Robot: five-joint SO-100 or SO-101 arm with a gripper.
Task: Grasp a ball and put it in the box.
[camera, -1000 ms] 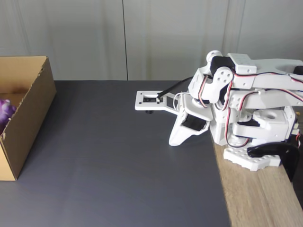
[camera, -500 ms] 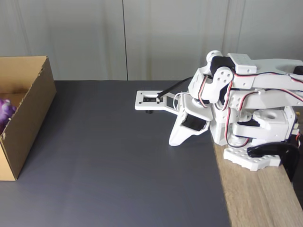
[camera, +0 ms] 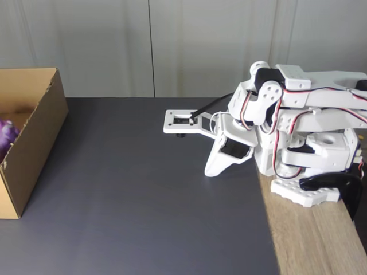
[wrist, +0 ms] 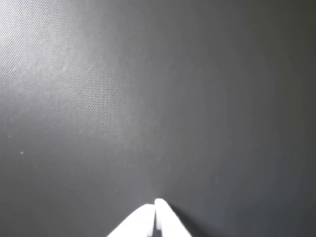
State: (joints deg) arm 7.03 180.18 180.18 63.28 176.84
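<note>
White plastic arm (camera: 287, 123) sits folded at the right edge of the bench (camera: 143, 200) in the fixed view, its upper links doubled back over the base and the gripper (camera: 211, 171) held nearly level just above the dark mat. In the wrist view the jaws meet at their tips, holding nothing (wrist: 155, 203). The purple-pink ball (camera: 7, 135) lies inside the cardboard box (camera: 31, 143) at far left, well apart from the arm; the box's long side runs away from the camera.
</note>
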